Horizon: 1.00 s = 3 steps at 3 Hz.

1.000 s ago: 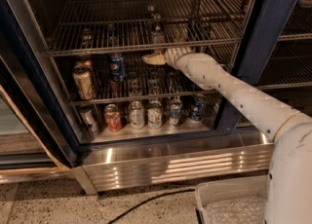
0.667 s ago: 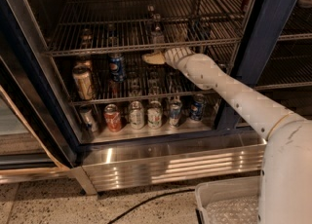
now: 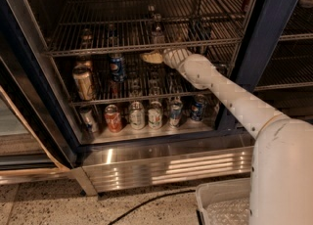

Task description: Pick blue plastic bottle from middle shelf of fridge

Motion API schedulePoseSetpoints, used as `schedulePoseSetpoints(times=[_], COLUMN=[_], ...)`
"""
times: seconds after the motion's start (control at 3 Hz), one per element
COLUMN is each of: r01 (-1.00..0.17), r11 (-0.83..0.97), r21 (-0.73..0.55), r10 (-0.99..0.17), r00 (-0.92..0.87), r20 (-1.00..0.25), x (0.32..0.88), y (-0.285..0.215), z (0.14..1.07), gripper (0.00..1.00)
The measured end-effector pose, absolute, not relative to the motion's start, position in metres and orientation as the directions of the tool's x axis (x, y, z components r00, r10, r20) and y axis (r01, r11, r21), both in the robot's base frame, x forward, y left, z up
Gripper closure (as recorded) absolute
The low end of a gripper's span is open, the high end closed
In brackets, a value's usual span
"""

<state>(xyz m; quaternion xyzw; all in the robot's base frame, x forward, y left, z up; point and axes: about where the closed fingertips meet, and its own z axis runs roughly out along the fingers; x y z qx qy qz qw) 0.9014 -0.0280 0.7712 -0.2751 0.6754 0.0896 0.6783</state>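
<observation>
Fridge [image 3: 161,163] floor holds six cans [image 3: 155,116]; one tool [image 3: 152,57] hovers over middle rack [image 3: 146,89].

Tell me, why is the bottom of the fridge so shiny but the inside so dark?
Camera view: the fridge has a ribbed steel base that throws light back in bright streaks; little light seems to reach the racks behind, so the back looks dim; the gripper, reaching in above the cans, looks soft and blurry; the front cans catch small glints.
</observation>
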Motion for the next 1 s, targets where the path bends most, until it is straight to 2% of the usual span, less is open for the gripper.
schedulePoseSetpoints(times=[1.0], r01=[-0.455], r11=[0.854], r21=[-0.253], r10=[-0.245], r00=[0.078], r20=[-0.966], x=[0.938], y=[-0.028], z=[0.773], gripper=[0.0])
